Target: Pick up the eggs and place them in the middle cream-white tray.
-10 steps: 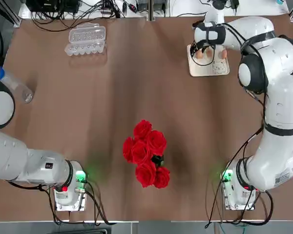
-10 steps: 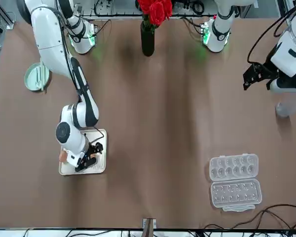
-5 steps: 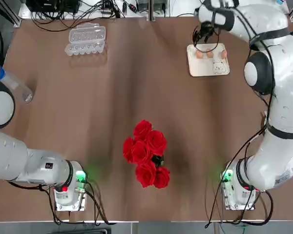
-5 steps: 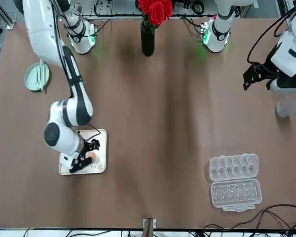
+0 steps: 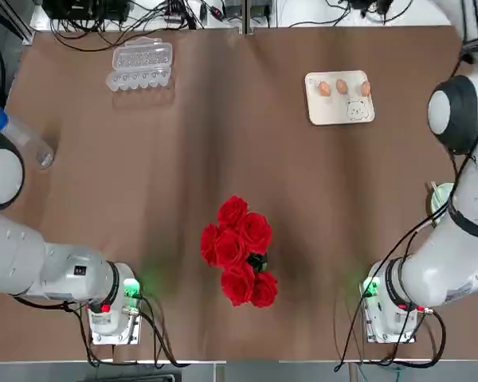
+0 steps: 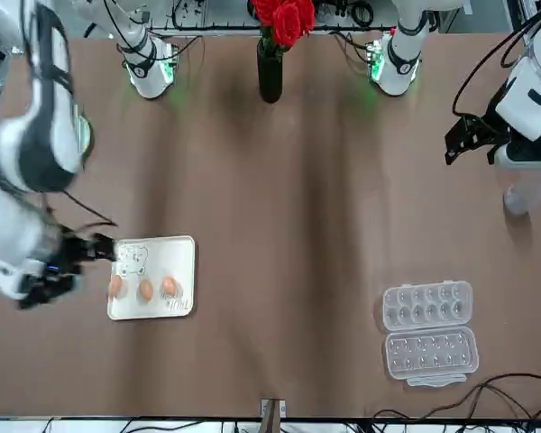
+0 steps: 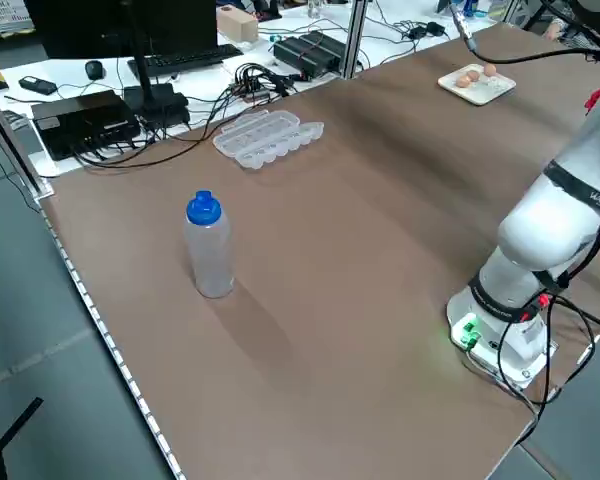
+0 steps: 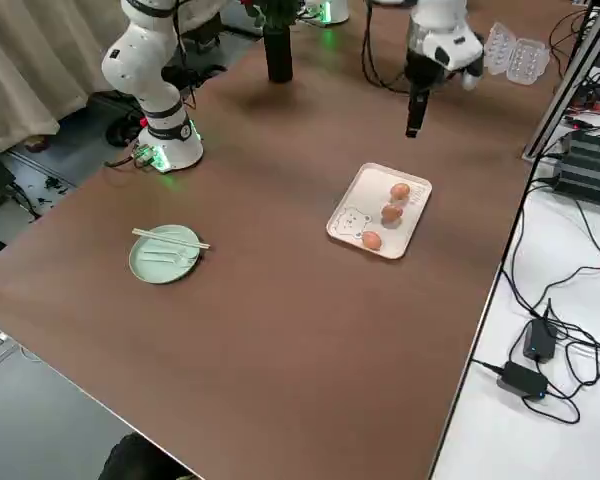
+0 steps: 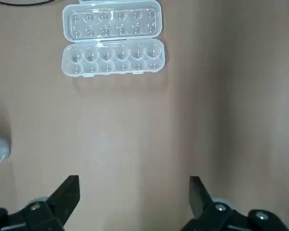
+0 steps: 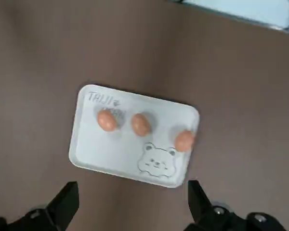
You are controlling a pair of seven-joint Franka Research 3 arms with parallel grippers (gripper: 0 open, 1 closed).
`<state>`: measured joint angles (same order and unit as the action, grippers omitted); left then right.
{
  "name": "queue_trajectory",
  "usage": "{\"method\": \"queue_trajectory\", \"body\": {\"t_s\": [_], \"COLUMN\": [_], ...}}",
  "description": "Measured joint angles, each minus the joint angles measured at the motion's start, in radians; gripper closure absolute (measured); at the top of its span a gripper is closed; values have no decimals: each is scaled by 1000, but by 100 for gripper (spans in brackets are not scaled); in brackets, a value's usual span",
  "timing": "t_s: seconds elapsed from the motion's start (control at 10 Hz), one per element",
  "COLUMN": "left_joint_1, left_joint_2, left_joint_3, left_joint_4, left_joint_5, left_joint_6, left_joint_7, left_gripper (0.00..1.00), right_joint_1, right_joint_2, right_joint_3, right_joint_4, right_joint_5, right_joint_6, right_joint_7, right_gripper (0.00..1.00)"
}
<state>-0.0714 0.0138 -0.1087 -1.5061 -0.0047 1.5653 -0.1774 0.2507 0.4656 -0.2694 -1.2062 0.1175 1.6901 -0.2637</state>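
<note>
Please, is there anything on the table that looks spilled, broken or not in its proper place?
Nothing stands out. The three eggs look whole and lie inside the cream-white tray, the bottle stands upright, and the egg carton is open, with no eggs in it.

Bare bench (image 5: 151, 199) lies between the egg carton (image 5: 141, 65) and roses (image 5: 237, 253); the roses stand mid-bench as an obstacle.

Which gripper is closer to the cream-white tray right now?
The right gripper: it hovers just off the bear end of the tray. The left gripper is parked well away, near the plastic bottle.
</note>
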Motion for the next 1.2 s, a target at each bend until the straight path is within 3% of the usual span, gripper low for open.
{"method": "queue_trajectory", "body": {"t_s": [0.2, 0.6, 0.7, 0.9, 1.2], "left_joint_1": [0, 0, 0, 0, -1], "left_joint_2": [0, 0, 0, 0, 2], "left_joint_3": [0, 0, 0, 0, 0], "left_joint_4": [0, 0, 0, 0, -2], "left_joint_5": [0, 0, 0, 0, 0], "left_joint_6": [0, -1, -1, -1, -2], "left_joint_7": [0, 0, 0, 0, 0], "left_gripper": [0, 0, 0, 0, 0], "right_joint_1": [0, -17, -18, -17, -7], "right_joint_2": [-65, -197, -208, -226, -230], "right_joint_3": [-16, -103, -111, -112, -103], "right_joint_4": [24, 24, 24, 24, 24], "right_joint_5": [-73, -82, -82, -82, -81], "right_joint_6": [-9, -60, -61, -74, -86], "right_joint_7": [3, 0, 0, 0, 32], "right_gripper": [3, 19, 18, 0, 0]}}
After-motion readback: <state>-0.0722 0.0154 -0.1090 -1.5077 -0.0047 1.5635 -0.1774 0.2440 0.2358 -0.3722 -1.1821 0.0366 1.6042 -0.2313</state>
